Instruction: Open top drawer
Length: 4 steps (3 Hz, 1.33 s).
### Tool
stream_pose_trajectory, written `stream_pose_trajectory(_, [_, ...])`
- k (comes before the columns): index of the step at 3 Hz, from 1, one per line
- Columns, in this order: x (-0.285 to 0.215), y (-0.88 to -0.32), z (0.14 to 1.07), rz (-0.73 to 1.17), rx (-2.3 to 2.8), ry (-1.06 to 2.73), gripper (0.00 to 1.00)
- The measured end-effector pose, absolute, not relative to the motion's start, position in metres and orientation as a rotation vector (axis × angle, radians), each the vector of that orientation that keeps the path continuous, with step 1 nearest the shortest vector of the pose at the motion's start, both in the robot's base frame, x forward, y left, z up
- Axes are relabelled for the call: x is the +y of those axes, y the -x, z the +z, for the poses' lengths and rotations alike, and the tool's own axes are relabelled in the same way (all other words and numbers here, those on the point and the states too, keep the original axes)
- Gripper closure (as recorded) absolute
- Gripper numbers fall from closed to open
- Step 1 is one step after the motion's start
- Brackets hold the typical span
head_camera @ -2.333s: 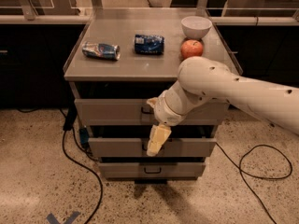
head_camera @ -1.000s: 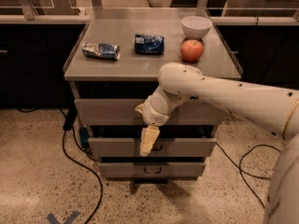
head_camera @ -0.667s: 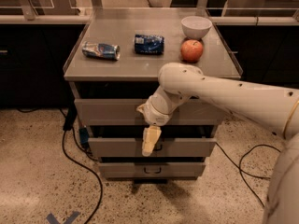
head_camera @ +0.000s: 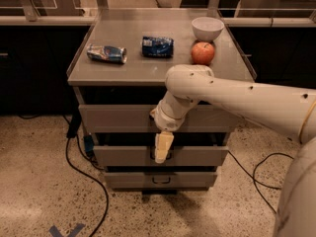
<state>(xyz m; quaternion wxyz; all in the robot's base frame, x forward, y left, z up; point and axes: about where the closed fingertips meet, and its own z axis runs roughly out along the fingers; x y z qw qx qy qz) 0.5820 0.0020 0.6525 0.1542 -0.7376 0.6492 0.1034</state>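
The top drawer (head_camera: 116, 118) is the widest grey drawer, just under the cabinet top, and its front looks level with the frame. Its small handle is mostly hidden behind my wrist. My gripper (head_camera: 162, 149) hangs pointing down from the cream arm (head_camera: 232, 98). It sits in front of the middle drawer (head_camera: 202, 155), just below the top drawer's centre. It holds nothing that I can see.
On the cabinet top (head_camera: 148, 70) lie a crushed can (head_camera: 106, 53), a blue packet (head_camera: 157, 46), a red apple (head_camera: 203, 53) and a white bowl (head_camera: 207, 27). The smallest drawer (head_camera: 160, 179) is at the bottom. Black cables (head_camera: 86, 174) trail on the speckled floor.
The arm swung left from where it was 2.3 s ago. Over the last second the gripper has only edged slightly right. The drawers have not moved.
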Motion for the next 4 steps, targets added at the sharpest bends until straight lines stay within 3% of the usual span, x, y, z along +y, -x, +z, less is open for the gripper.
stream_pose_trajectory(4, [-0.0092, -0.5825, 0.6425, 0.421, 1.845, 2.029, 0.0])
